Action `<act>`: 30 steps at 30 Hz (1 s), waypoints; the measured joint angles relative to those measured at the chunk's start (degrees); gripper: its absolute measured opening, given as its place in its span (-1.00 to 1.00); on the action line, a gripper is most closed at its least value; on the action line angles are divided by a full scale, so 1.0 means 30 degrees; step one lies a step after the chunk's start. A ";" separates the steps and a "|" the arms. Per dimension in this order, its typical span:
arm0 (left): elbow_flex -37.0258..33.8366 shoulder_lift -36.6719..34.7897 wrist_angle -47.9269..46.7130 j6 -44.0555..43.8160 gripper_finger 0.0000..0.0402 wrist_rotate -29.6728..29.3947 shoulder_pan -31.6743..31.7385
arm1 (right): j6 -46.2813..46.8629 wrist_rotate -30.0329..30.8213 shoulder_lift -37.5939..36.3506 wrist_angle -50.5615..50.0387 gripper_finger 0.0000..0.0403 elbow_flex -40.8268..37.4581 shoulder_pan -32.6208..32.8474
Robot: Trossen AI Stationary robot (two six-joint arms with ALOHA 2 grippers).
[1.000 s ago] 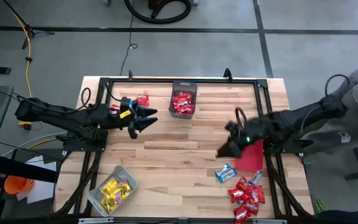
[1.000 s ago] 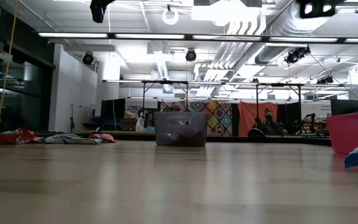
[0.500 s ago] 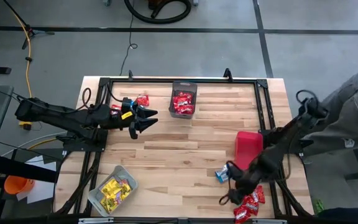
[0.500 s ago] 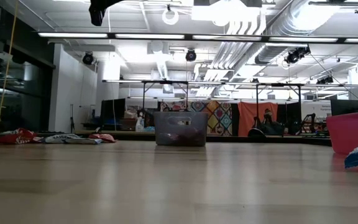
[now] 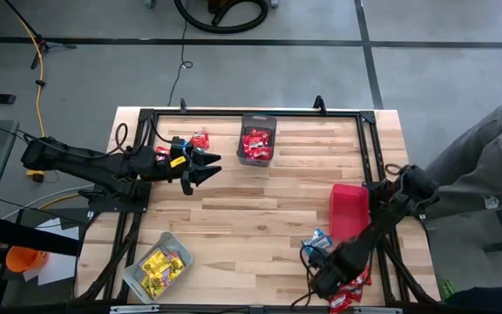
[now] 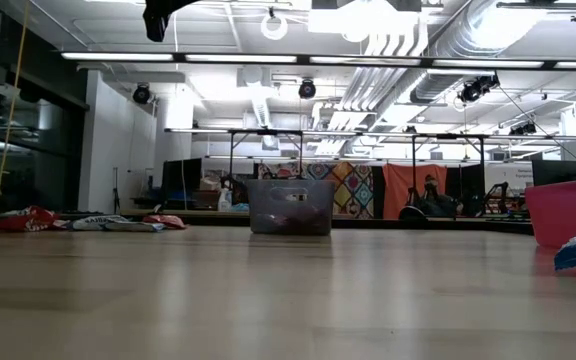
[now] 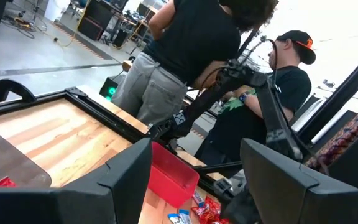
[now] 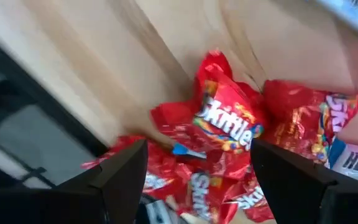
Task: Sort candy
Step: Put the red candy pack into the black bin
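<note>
My right gripper hangs open and empty over the red candy pile at the lower right of the overhead frame, close to the table's near edge and beside the black frame rail there. In my right wrist picture, red packets lie loose between my spread fingers, with bare wood above them. A blue-and-white packet lies just up-frame of that gripper, beside the red bin. My left gripper waits open at upper left, holding nothing, with a wide bare stretch of wood between it and the right side. The dark bin of red candy sits at top centre; the clear bin of yellow candy at lower left, near the corner.
</note>
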 joint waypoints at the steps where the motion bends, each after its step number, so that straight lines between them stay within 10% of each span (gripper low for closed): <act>1: 0.0000 0.0000 0.0000 0.0000 0.16 0.0000 0.0000 | 0.0046 -0.0129 0.0248 0.0071 0.39 0.0000 0.0060; 11: 0.0000 0.0000 -0.0076 -0.0003 0.16 -0.0007 0.0000 | 0.0296 0.1299 0.1294 -0.0666 0.35 0.0007 0.0264; 20: 0.0000 0.0000 -0.0131 0.0007 0.16 -0.0007 0.0005 | -0.0807 0.1313 0.1242 -0.0645 -0.87 0.0007 0.0264; 30: 0.0000 0.0000 -0.0134 0.0051 0.16 -0.0044 0.0046 | -0.5560 0.4230 -0.2732 -0.3005 -0.95 0.3078 -0.0419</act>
